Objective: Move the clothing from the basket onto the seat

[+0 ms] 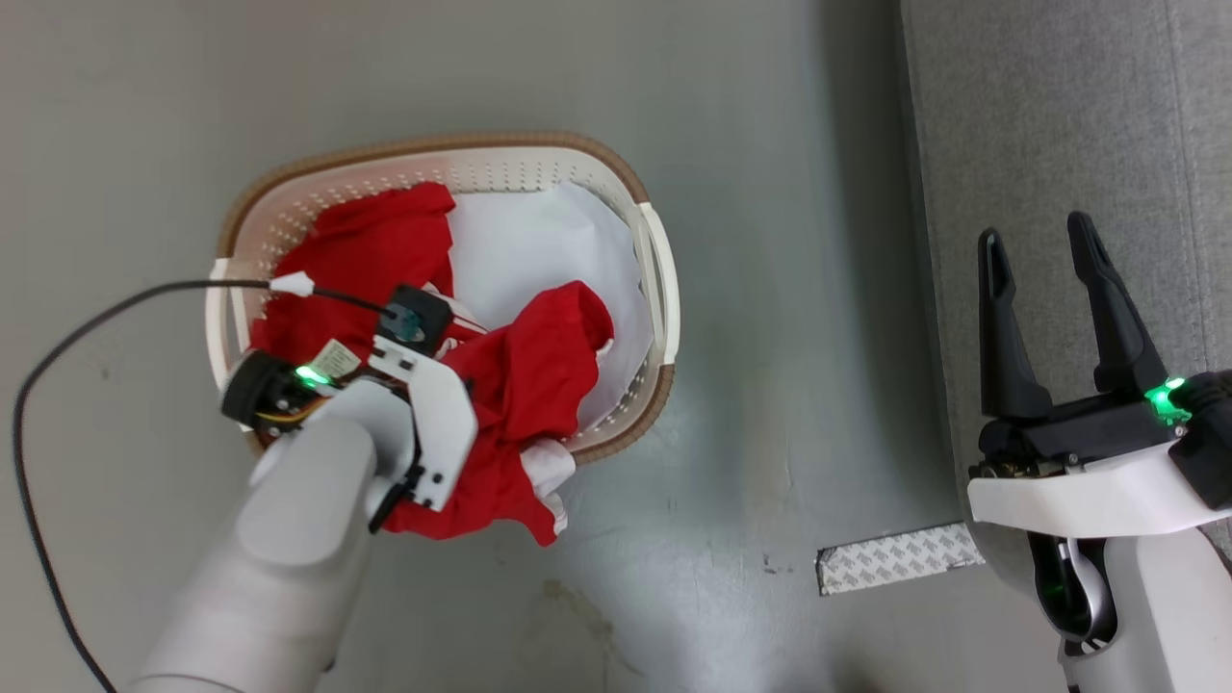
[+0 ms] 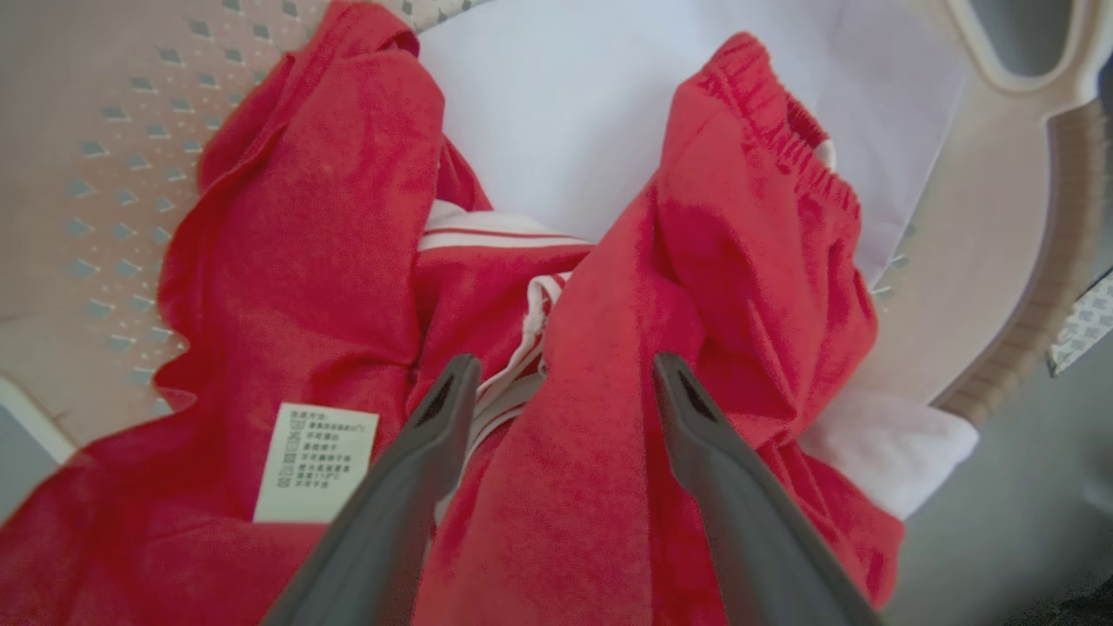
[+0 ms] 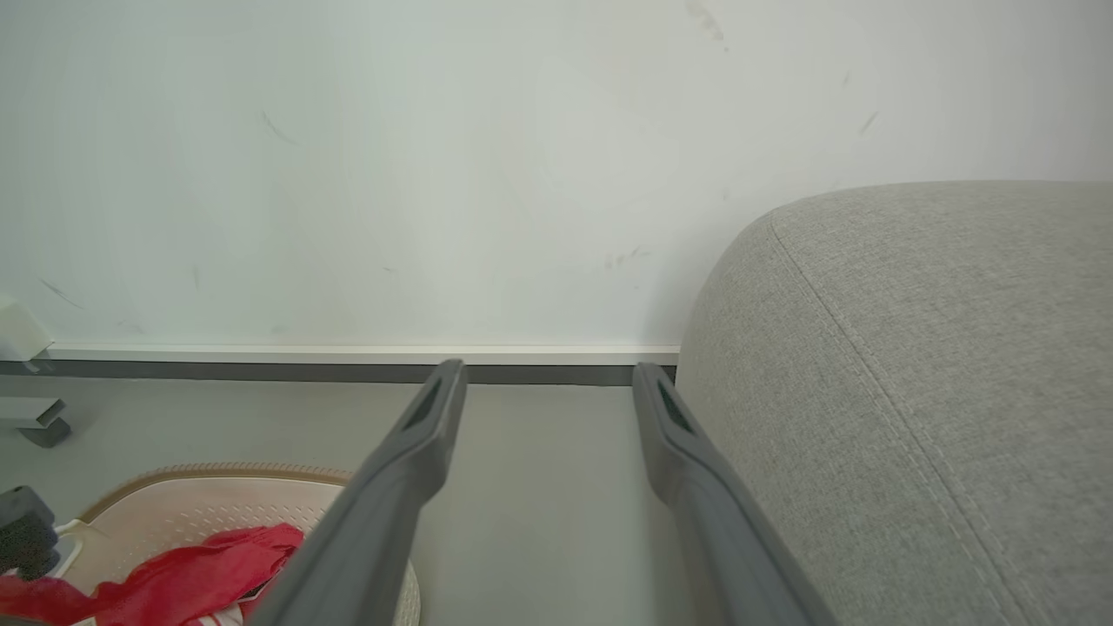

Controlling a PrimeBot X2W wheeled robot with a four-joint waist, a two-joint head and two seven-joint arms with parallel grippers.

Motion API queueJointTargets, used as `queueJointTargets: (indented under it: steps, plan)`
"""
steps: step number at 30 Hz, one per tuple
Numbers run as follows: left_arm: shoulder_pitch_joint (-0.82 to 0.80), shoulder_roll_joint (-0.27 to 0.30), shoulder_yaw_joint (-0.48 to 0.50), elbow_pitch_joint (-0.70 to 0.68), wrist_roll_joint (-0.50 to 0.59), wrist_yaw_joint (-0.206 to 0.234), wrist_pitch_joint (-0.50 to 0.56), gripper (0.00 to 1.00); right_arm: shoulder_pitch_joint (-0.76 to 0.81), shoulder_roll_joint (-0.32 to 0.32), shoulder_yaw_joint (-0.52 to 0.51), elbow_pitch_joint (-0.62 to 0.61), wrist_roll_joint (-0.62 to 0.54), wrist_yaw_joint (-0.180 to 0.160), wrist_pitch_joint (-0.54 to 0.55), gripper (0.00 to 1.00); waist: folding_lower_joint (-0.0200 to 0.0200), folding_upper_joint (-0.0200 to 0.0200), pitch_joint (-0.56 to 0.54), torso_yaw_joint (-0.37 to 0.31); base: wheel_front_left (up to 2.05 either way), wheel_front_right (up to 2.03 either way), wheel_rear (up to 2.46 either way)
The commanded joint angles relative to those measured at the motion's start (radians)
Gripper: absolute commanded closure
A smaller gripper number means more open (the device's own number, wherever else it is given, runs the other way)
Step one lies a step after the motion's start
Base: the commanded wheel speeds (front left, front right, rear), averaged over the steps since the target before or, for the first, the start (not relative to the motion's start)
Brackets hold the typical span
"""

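The clothing point(image 1: 525, 375) is bright red and lies in the white basket point(image 1: 452, 154), which has a brown rim. One piece spills over the near rim and shows a white part. In the left wrist view a plain red garment point(image 2: 304, 261) carries a care label, and white-striped trim point(image 2: 513, 235) shows beside it. My left gripper point(image 2: 565, 374) points down into the basket, open, with its fingers either side of a red fold. My right gripper point(image 1: 1038, 233) hangs open and empty over the edge of the grey seat point(image 1: 1059, 125).
A flat white sheet point(image 1: 539, 250) lines the basket's far right side. A black cable point(image 1: 96, 318) loops over the floor to my left wrist. A patterned tape strip point(image 1: 900, 558) lies on the floor by the seat. A wall and baseboard point(image 3: 348, 356) stand behind.
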Motion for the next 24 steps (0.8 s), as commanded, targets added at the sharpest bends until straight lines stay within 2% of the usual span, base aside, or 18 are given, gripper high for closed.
queueJointTargets:
  steps: [1,15,16,17,18,19,20,24]
  plan:
    - [-0.020,0.019,-0.005,0.012,0.015,0.008,0.011,0.00,-0.018,-0.001,-0.002,-0.007,0.005,-0.002,0.000,0.00,-0.0002,0.0000,0.020,-0.008,0.00,0.00,0.00]
    - [-0.056,0.035,-0.035,0.071,-0.028,-0.004,0.081,0.00,-0.046,0.013,0.012,-0.003,0.018,-0.002,0.000,0.00,-0.0002,0.0000,0.063,-0.025,0.00,0.00,0.00]
    - [-0.056,0.033,-0.035,0.076,-0.035,-0.004,0.082,0.50,-0.045,0.013,0.013,-0.001,0.018,-0.002,0.000,0.00,-0.0002,0.0000,0.062,-0.026,0.00,0.00,0.00]
    - [-0.055,0.031,-0.035,0.078,-0.044,-0.005,0.081,0.60,-0.043,0.013,0.013,0.001,0.018,-0.002,0.000,0.00,-0.0002,0.0000,0.061,-0.026,0.00,0.00,0.00]
    - [-0.053,0.028,-0.035,0.079,-0.052,-0.006,0.077,0.84,-0.040,0.013,0.012,0.003,0.017,-0.002,0.000,0.00,-0.0002,0.0000,0.057,-0.025,0.00,0.00,0.00]
    - [-0.053,0.028,-0.035,0.079,-0.052,-0.006,0.077,0.84,-0.040,0.013,0.012,0.003,0.017,-0.002,0.000,0.00,-0.0002,0.0000,0.057,-0.025,0.00,0.00,0.00]
    - [-0.051,0.022,-0.033,0.079,-0.061,-0.005,0.071,1.00,-0.035,0.014,0.010,0.006,0.016,-0.002,0.000,0.00,-0.0002,0.0000,0.052,-0.022,0.00,0.00,0.00]
    - [-0.028,0.000,-0.023,0.061,-0.114,-0.008,0.031,1.00,-0.008,0.014,-0.007,0.020,0.011,-0.002,0.000,0.00,-0.0002,0.0000,0.009,-0.002,0.00,0.00,0.00]
